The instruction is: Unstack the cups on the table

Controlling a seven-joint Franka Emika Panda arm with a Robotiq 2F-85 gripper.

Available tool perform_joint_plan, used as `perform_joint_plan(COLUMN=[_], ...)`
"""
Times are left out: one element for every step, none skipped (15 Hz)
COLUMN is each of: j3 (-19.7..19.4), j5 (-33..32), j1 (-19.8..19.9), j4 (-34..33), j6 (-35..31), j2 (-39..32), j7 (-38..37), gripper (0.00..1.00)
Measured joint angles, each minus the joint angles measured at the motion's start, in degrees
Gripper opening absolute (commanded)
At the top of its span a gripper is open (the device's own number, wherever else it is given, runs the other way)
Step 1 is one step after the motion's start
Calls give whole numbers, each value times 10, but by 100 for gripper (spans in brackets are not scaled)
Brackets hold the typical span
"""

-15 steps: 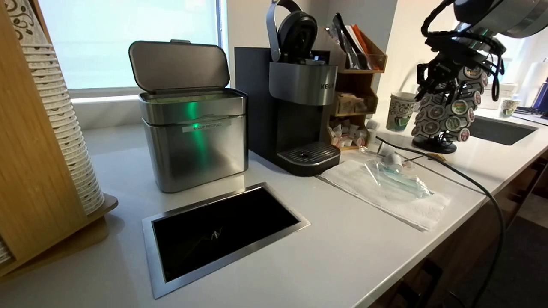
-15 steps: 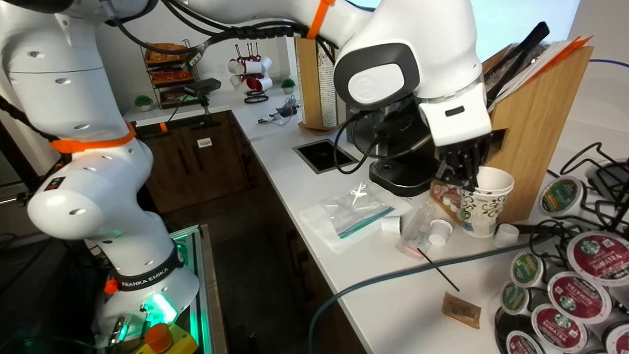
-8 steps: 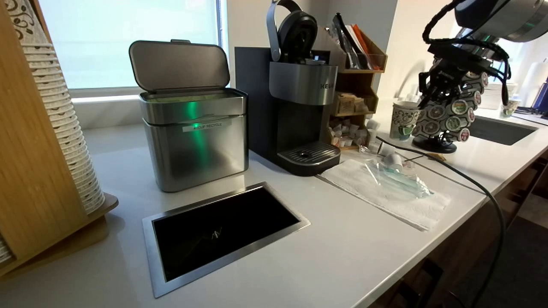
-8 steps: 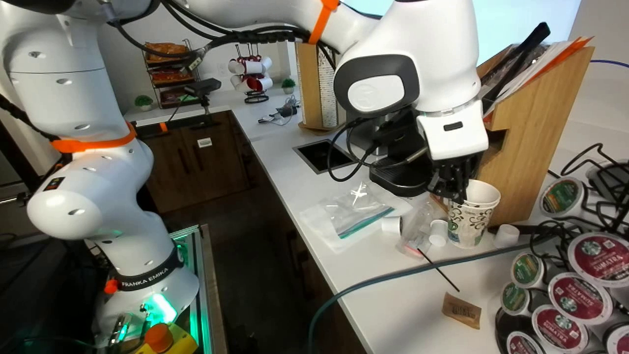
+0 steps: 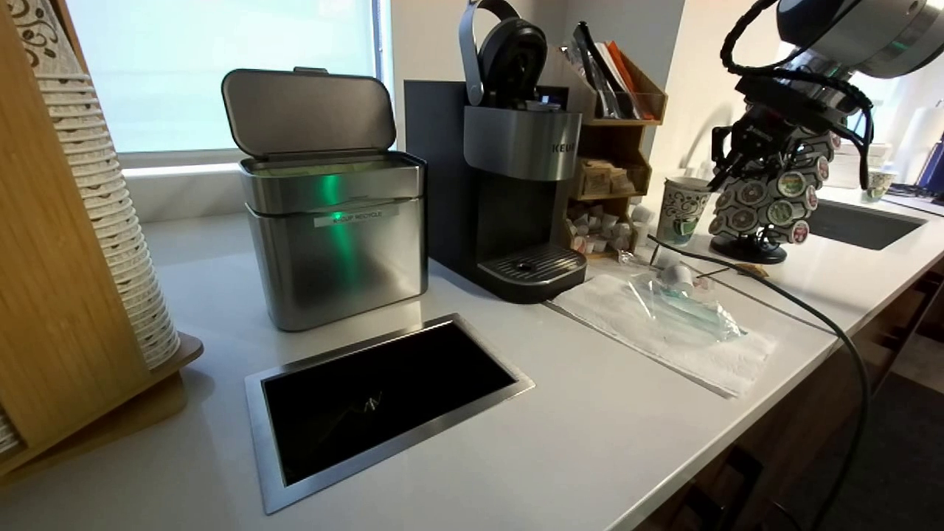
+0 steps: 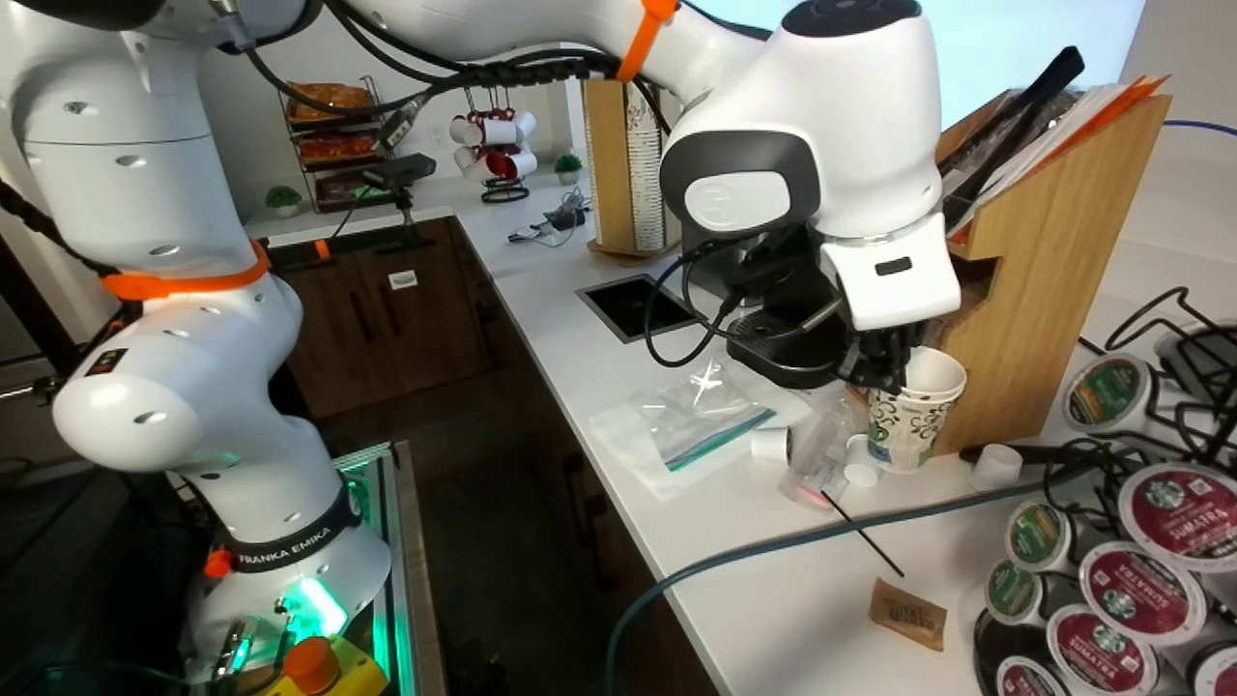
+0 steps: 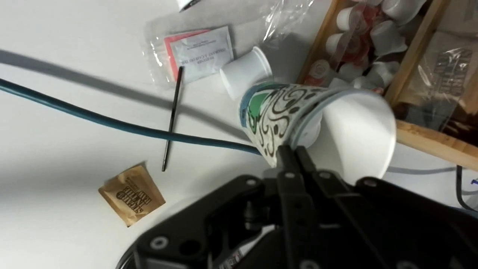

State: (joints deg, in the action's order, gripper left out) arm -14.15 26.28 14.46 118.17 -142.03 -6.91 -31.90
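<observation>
A patterned white paper cup stack [image 5: 680,210], in both exterior views [image 6: 913,425], is upright or nearly so at the rack end of the white table [image 5: 553,442]. Two close rims seem to show, so the cups look nested. In the wrist view the cups [image 7: 274,112] open toward the right. My gripper [image 7: 292,150] has one finger outside and one inside the wall, shut on the rim. The gripper also shows in the exterior views [image 5: 712,184] [image 6: 894,382]. Whether the cup base touches the table cannot be told.
The wooden organizer [image 6: 1053,271] and black coffee machine [image 5: 523,199] stand beside the cups. The pod rack [image 5: 774,192], small white creamer cups [image 7: 244,71], a clear bag [image 6: 701,411], a cable [image 6: 754,551] and a steel-rimmed opening [image 5: 267,442] are around. More cups [image 5: 118,221] stand at left.
My gripper and the cups have come lower and moved slightly left in the second exterior view. The cups stay at the fingertips. The other objects have not moved.
</observation>
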Motion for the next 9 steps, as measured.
perform_joint_plan(j3=[-2,-3,-5,-8,-9,-11,-13,-11,-8], j5=[-13,-18,-29,-46,-57,-67,-74,-70,-56], j1=[-1,-1,-1,-1,-1,-1,-1,-1,-1], j4=[0,0,0,0,0,0,0,0,0], j6=[-14,-20,-33,-49,-61,-74,-87,-89,-88], j2=[-3,-7,-10,-15,-18,-22,-24,-25,-24], j7=[-12,-17,-26,-39,-50,-59,-67,-62,-50], gripper=[1,1,1,1,1,1,1,1,1])
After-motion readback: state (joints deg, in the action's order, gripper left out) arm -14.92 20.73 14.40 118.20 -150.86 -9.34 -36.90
